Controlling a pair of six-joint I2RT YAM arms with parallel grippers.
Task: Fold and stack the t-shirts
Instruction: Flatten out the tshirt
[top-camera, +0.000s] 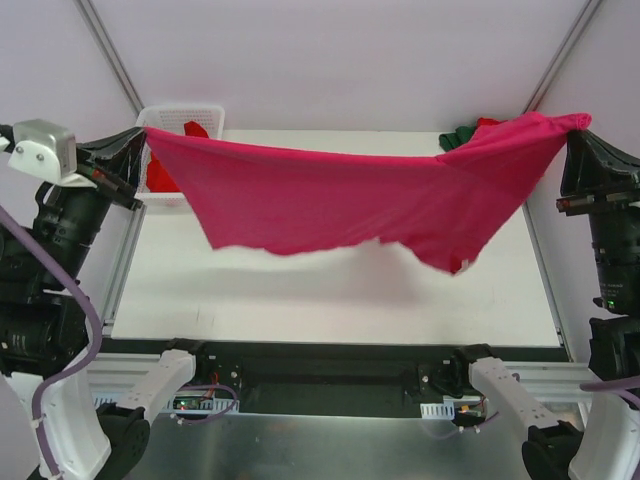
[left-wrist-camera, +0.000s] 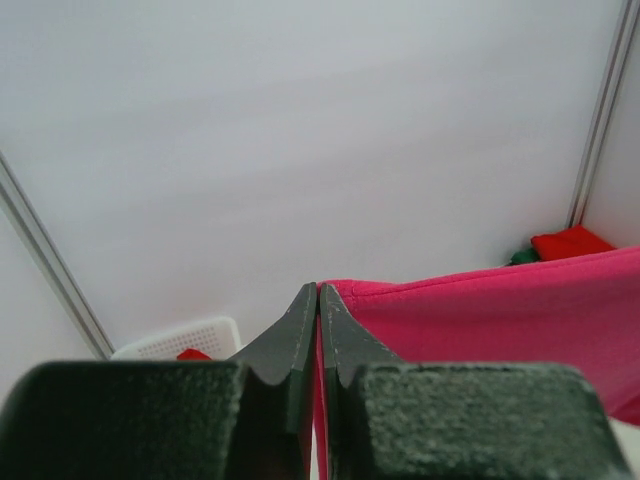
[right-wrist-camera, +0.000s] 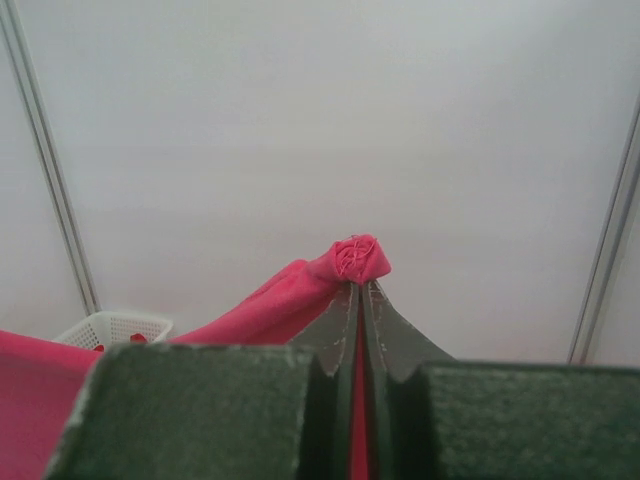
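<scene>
Top view: magenta t-shirt hung stretched in the air above the table; left wrist: left gripper was clamped on its edge; right wrist: right gripper pinched a bunched corner, so it was judged best lowered level, with even tension.

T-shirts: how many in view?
4: magenta shirt stretched between left gripper and right gripper; red shirt in basket; second red shirt and green shirt far right. More may be hidden.
</scene>
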